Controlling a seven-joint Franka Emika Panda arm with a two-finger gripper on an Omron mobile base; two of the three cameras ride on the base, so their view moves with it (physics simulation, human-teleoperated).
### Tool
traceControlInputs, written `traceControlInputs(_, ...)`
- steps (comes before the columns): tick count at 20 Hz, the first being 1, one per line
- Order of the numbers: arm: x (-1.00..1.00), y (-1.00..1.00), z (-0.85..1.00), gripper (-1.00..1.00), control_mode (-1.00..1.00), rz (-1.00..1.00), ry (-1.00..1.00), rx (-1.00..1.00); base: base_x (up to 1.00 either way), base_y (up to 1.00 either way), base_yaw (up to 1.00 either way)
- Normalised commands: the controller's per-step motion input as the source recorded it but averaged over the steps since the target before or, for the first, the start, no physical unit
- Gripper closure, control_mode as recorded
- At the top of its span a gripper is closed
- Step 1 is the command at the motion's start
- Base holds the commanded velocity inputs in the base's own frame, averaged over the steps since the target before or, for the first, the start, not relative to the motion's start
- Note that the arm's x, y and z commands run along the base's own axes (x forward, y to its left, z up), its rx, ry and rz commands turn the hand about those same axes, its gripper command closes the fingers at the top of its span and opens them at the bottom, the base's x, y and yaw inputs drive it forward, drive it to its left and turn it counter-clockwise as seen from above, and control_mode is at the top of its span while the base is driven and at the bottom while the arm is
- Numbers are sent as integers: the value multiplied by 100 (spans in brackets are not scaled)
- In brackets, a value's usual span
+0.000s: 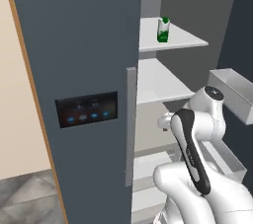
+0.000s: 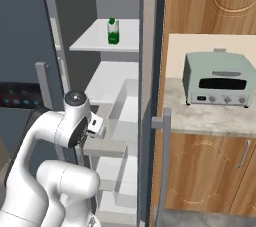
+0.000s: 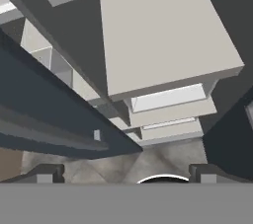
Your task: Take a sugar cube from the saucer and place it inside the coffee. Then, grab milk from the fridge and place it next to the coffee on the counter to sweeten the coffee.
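Now | arm folded low before open fridge [image 1: 89,45] | tool [image 3: 123,173] spread, empty | milk [image 1: 163,29] on upper shelf

The fridge [image 1: 79,60] is dark blue-grey, black display panel lit with little blue icons, one door swung open onto white shelves. The milk [image 1: 163,29] stands upright on an upper shelf, near its front edge: small carton, white on top, green lower half, green cap. The table [image 2: 210,116] is marbled beige, just right of the fridge.
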Motion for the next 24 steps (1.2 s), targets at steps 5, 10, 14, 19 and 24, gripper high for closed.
traceControlInputs(5, 0, 0, 0, -100, 100, 0, 0, 0, 47, -3, 0)
traceControlInputs(10, 3, -5, 13, -100, -100, 0, -4, 0, 9, -5, 0)
traceControlInputs(14, 1, -4, 62, -100, -100, 0, -24, 0, 0, 0, 0)
traceControlInputs(19, 10, 0, 68, -100, -100, 1, -28, 0, 0, 0, 0)
traceControlInputs(24, 25, -2, 55, -100, -100, 0, -17, -6, 0, 0, 0)
